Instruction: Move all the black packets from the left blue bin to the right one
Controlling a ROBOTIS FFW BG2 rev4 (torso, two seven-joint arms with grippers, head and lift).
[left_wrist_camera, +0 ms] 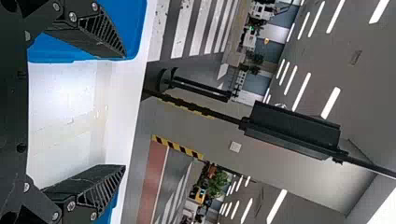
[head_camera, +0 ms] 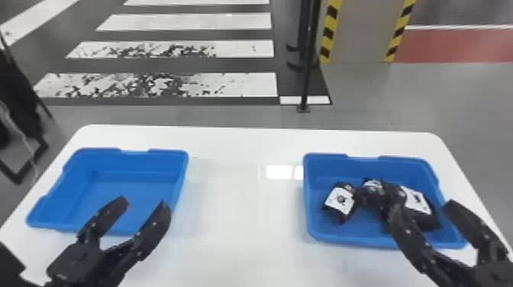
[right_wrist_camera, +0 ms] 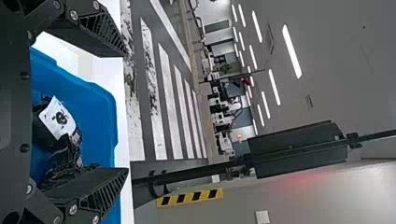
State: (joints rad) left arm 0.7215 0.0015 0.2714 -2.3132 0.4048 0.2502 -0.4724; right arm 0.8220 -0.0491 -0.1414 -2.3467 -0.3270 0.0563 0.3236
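Note:
The left blue bin (head_camera: 126,179) has nothing in its visible interior. Several black packets with white labels, one of them a packet (head_camera: 341,200) at the left, lie in the right blue bin (head_camera: 316,213). My left gripper (head_camera: 144,204) is open over the left bin's near edge; in the left wrist view the gripper (left_wrist_camera: 125,112) has nothing between its fingers. Spread wide, my right gripper (head_camera: 421,202) is above the right bin and partly covers the packets. In the right wrist view the gripper (right_wrist_camera: 127,112) is empty, with a labelled packet (right_wrist_camera: 58,119) beyond it.
Both bins stand on a white table (head_camera: 244,213), with a wide stretch of tabletop between them. Behind the table a black pole (head_camera: 307,76) rises from the floor. A dark stand (head_camera: 19,103) is at the far left.

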